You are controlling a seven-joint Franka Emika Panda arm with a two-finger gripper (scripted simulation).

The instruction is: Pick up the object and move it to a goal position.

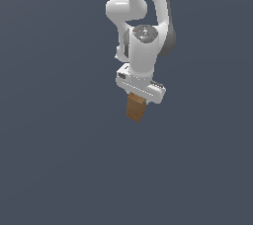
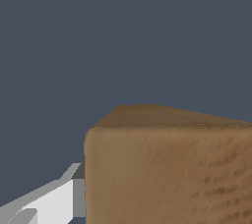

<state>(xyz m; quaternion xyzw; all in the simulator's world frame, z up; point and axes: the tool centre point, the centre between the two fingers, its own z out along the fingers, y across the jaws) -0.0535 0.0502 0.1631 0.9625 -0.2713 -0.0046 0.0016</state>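
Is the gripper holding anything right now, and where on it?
Yes: the gripper holds the brown block by its upper end; the rest hangs below.

Glossy white rounded arm (image 1: 143, 46), seemingly grey-jointed.

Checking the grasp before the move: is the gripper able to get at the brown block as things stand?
Probably yes: the brown block sits right under the gripper, nothing visibly between them, one finger beside it.

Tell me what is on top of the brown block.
The white gripper sits directly on top of the brown block, covering its upper end. One finger shows beside the block in the wrist view; the contact between pads and block is hidden.
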